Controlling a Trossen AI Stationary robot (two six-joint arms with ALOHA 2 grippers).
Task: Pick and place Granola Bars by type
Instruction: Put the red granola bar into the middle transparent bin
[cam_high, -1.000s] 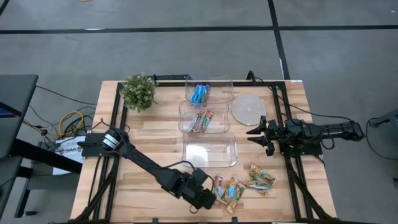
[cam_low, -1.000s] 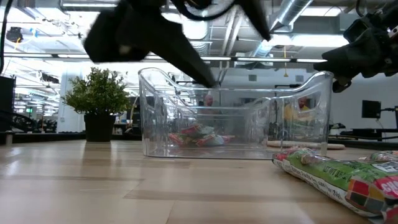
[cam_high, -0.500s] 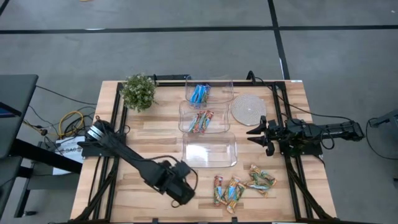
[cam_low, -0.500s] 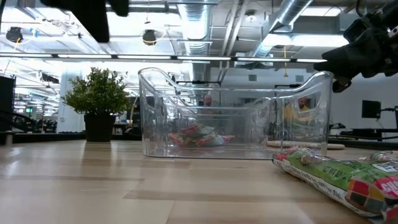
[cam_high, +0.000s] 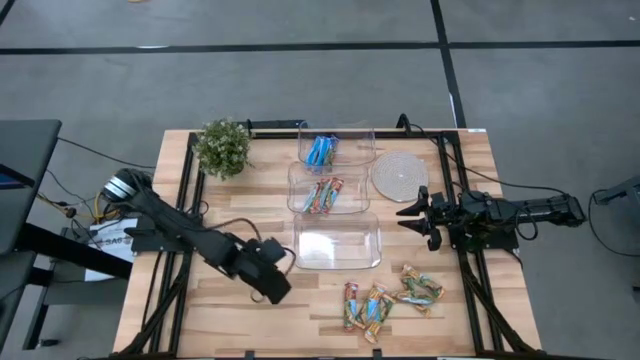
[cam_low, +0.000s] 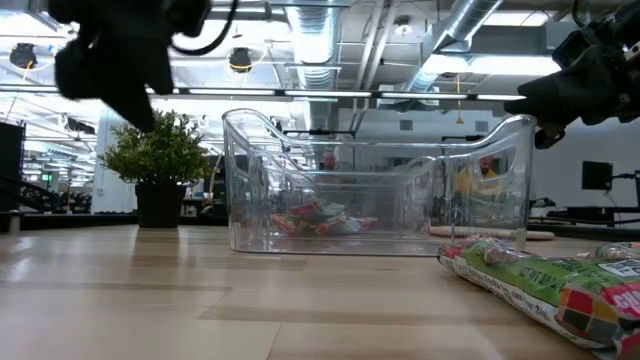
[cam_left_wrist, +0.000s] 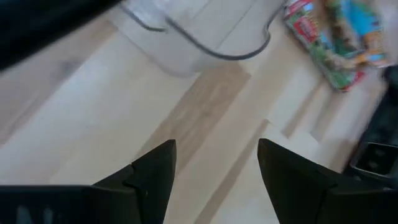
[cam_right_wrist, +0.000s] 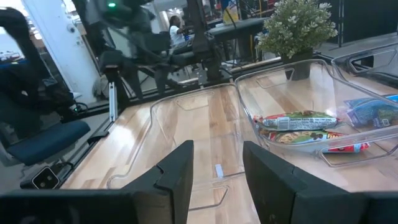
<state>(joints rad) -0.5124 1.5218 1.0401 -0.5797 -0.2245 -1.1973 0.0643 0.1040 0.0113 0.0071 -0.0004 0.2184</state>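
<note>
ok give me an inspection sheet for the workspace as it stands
surface: wood table, bare at its left.
job's things: blue bars in far tub; red-green bars in middle tub; near tub empty; loose bars on the table by its near edge.
clutter: plant; round mat.
grippers: left hand open, empty, beside near tub; right hand part open, empty, right of tubs.
cables: coil left of table.
surroundings: grey floor, black lines; a person behind the tub in the low view.
</note>
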